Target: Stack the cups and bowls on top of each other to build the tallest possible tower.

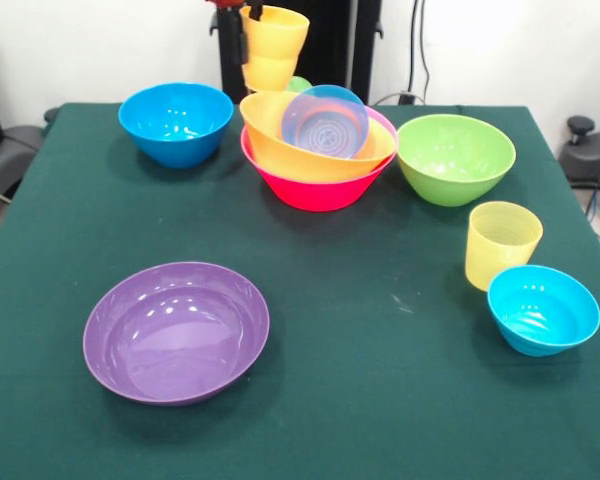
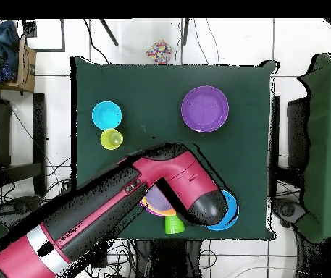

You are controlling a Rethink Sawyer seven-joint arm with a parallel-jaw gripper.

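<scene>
The tower (image 1: 315,165) is a pink bowl (image 1: 310,190) with the orange bowl (image 1: 280,135) nested in it and a small blue bowl (image 1: 325,122) tilted inside. Above its back rim hangs the yellow-orange cup (image 1: 273,45), tilted, with my gripper (image 1: 248,30) shut on its rim. A green cup (image 1: 300,84) peeks out behind the tower. Loose on the table are a blue bowl (image 1: 175,122), green bowl (image 1: 454,158), pale ribbed cup (image 1: 500,243), small blue bowl (image 1: 542,308) and purple bowl (image 1: 176,330). In the overhead view the arm (image 2: 161,184) hides the gripper and most of the tower.
The green tablecloth (image 1: 360,380) covers the whole table. Black table legs stand at both sides (image 2: 23,145) (image 2: 306,137). A small colourful object (image 2: 159,52) lies on the floor beyond the table edge. Cables run over the floor by the robot base.
</scene>
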